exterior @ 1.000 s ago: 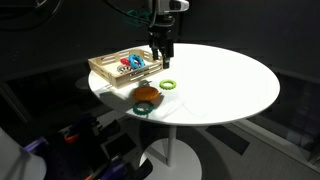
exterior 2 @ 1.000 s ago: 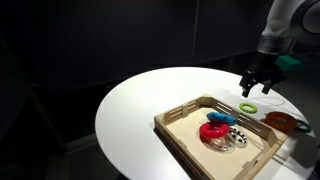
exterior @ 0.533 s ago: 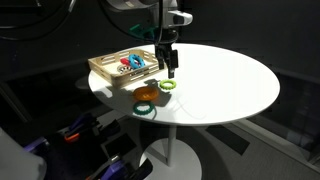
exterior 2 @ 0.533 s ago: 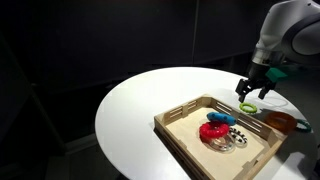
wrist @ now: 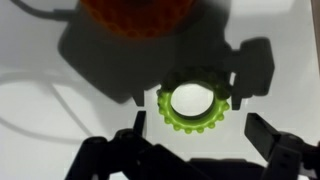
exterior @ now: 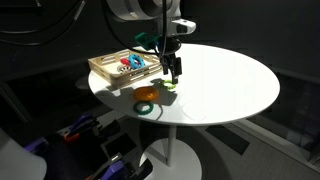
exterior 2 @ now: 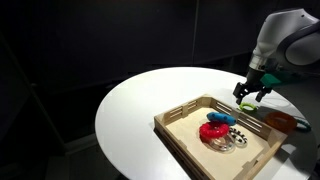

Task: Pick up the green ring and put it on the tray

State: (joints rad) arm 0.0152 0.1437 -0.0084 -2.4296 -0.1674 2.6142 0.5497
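Gripper (wrist: 203, 140) is hovering, jaws apart, green ring (wrist: 193, 100) lying between them, but the gripper must come down further before closing can grasp it.

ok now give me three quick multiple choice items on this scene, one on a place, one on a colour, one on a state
1. Where is the green ring?
A) on the table, outside the tray
B) inside the tray
C) lifted in the air

2. What colour is the thick ring at the top of the wrist view?
A) blue
B) orange
C) white

3. How is the end effector?
A) shut on the green ring
B) shut, away from it
C) open, a finger on each side of it

Answers:
1 A: it lies flat on the white top, beside the tray.
2 B: it shows plainly orange.
3 C: the wrist view shows the fingers apart with the ring between.
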